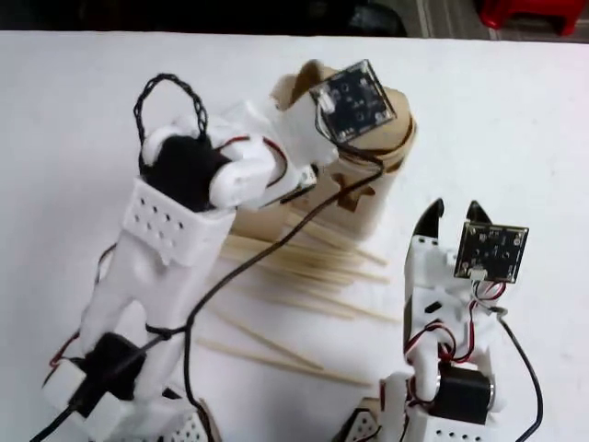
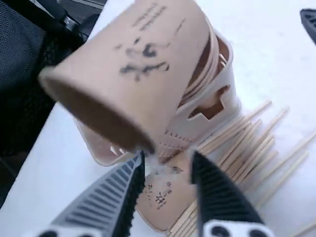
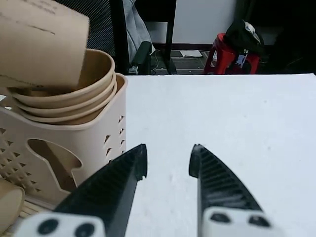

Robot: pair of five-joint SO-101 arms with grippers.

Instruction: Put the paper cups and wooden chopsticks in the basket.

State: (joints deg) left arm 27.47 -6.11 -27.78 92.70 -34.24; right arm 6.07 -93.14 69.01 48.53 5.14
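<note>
black ribbed left gripper (image 2: 169, 159), jaws apart and empty, sat by a tan paper cup (image 2: 133, 69) tilted atop stacked cups (image 3: 64, 101) in the beige perforated basket (image 2: 219, 98); pressing it level would likely seat it. right gripper (image 3: 168, 153) gaped empty nearby. pale wooden chopsticks (image 2: 252, 143) lay beside the basket.

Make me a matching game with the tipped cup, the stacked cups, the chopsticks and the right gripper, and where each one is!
Things:
1. tipped cup
2. stacked cups
3. chopsticks
4. right gripper

Places:
A. lying on the table
B. open, above bare table
C. nested inside the basket
D. tilted over the stack

Pairs: 1-D, 2-C, 3-A, 4-B
</note>
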